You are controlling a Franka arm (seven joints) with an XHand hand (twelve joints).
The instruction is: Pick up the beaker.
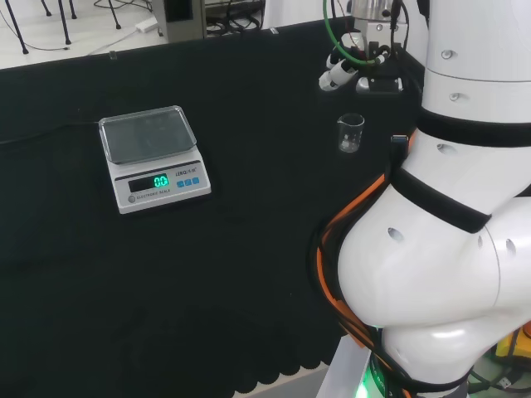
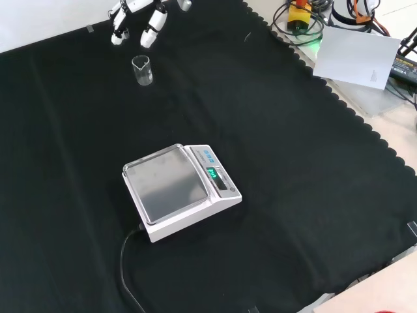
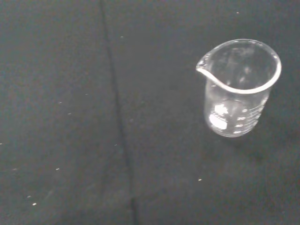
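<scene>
The beaker (image 2: 142, 70) stands upright on the tabletop (image 2: 293, 163), just below the hand (image 2: 138, 19), whose fingers hang relaxed, holding nothing.

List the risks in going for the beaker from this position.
The beaker is small, clear, upright and looks empty, so a finger of the hand nudging its rim may tip it. Against the black cloth its edges are faint, so the hand may close off-centre. The scale stands well clear.
</scene>
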